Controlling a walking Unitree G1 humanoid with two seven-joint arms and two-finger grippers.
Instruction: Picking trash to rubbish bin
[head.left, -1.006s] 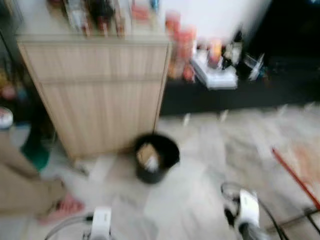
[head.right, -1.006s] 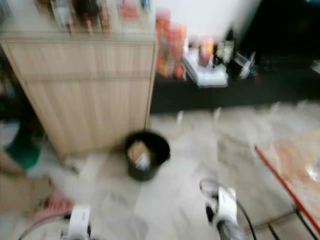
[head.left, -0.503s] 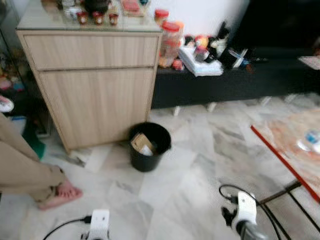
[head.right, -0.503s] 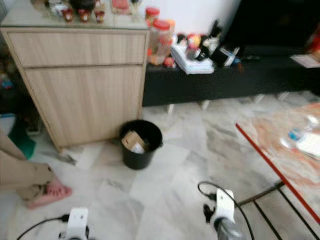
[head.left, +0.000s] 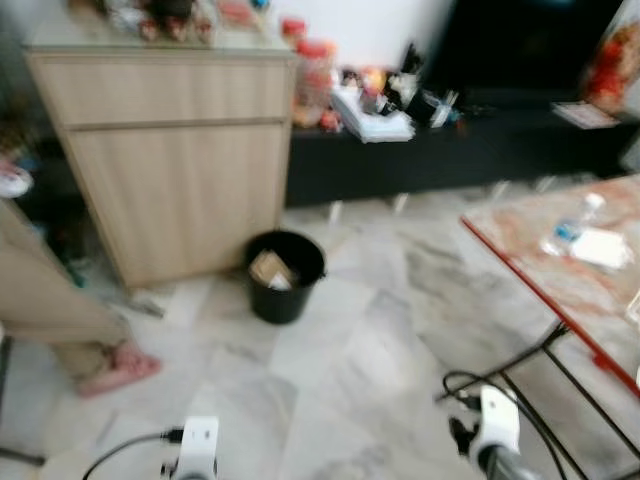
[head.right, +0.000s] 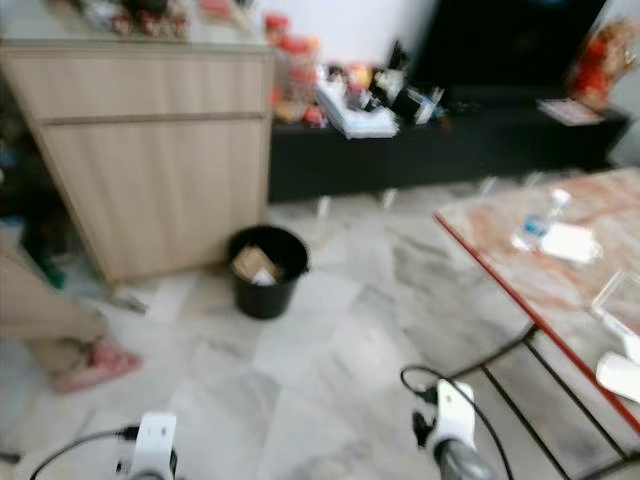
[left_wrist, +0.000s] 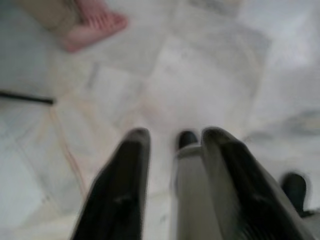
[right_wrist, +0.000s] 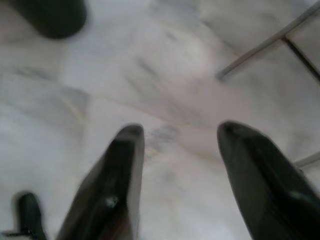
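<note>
Trash for this cycle sits on the red-edged table (head.right: 520, 300) ahead and to my right: a small bottle (head.left: 572, 226) standing upright and a pale flat wrapper or paper (head.right: 568, 242) just beside it, with further pale items (head.right: 622, 375) nearer along the same edge. The rubbish bin (head.left: 283, 275) stands on the marble floor (head.left: 380, 350) ahead and to my left, just in front of the wooden cabinet (head.left: 180, 160), upright with its mouth open and some scraps already inside.

Right end effector (right_wrist: 185, 165): fingers spread, nothing between them, hanging over bare floor with a table leg (right_wrist: 260, 45) beyond it. Left end effector (left_wrist: 172, 150): fingers parted by a narrow gap, holding nothing, also over floor; a person's foot in a pink slipper (left_wrist: 95, 25) lies beyond it.

Governing relation: the table trash is on my right side and the bin on my left, so I judge the right arm to be the nearer one for the pick. Both targets are well apart from either end effector, so an approach comes first.

Orientation: the bottle's long axis appears to be upright, cap (head.left: 594, 202) at the top (blur makes this uncertain). I cannot resolve the wrapper's long axis.
</note>
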